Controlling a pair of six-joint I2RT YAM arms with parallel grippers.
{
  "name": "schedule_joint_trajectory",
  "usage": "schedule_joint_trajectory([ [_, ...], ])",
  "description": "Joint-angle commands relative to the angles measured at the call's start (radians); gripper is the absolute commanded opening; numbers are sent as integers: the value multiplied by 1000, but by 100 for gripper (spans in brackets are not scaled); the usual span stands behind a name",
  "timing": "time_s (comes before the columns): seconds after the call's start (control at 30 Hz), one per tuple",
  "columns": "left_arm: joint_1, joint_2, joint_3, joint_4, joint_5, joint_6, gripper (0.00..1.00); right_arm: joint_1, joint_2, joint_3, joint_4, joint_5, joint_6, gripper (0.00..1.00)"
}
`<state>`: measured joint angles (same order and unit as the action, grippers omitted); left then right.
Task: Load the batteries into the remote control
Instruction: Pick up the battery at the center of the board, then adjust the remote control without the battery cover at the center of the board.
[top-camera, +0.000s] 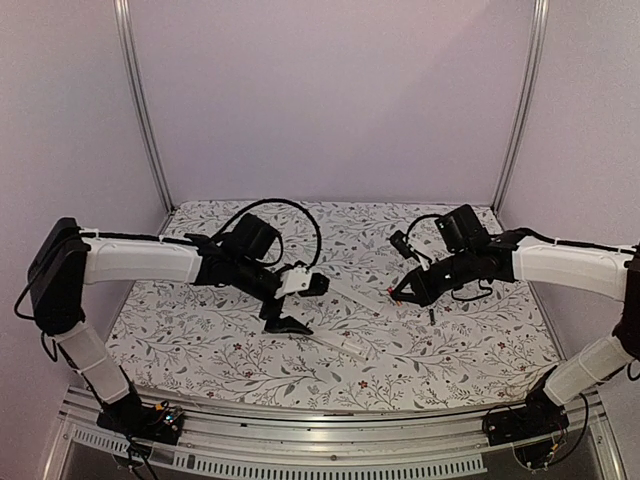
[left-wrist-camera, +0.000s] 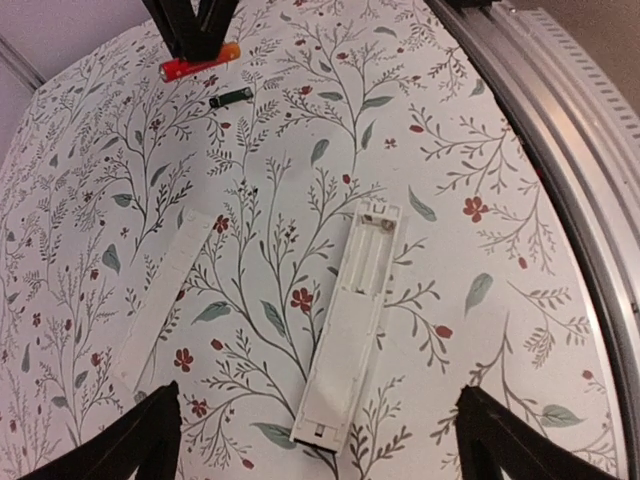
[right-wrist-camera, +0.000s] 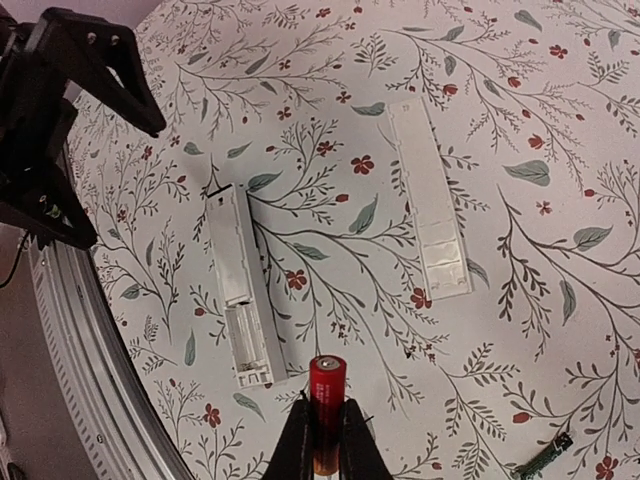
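Remote control (left-wrist-camera: 355, 310) beside cover (left-wrist-camera: 165, 290); right end effector (right-wrist-camera: 325, 412) clamped on battery (right-wrist-camera: 327, 385), left end effector (left-wrist-camera: 318, 390) apart.

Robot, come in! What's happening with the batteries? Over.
Left tool open over remote control. Right tool shut on red battery. Compartment empty; dark battery and cover strip lie aside, nothing blocking.

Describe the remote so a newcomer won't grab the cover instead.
On the floral tablecloth lie two long white plastic bars. The remote control is the one nearer the metal rail. Only it has an open battery bay; the cover strip is flat.
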<state>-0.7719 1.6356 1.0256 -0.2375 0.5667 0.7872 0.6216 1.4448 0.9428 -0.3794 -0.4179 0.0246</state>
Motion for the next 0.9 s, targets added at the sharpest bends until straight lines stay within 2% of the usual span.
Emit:
schedule_joint_trajectory([
  [0.0, -1, 163, 87, -137, 90, 148, 93, -1, -47, -10, 31, -65, -60, 0],
  [0.2, -27, 224, 55, -57, 72, 168, 92, -2, -48, -8, -13, -68, -120, 0],
  [0.37, -46, 248, -4, 45, -21, 146, 88, -2, 0, 21, -34, -80, -149, 0],
  [0.53, -46, 278, -7, 96, -46, 134, 79, -3, 56, 54, -48, -86, -164, 0],
  [0.73, -46, 320, 14, 86, -50, 129, 62, -2, 88, 72, -61, -94, -167, 0],
  [0.87, -54, 324, 22, 60, -47, 138, 55, -2, 96, 80, -71, -91, -176, 0],
])
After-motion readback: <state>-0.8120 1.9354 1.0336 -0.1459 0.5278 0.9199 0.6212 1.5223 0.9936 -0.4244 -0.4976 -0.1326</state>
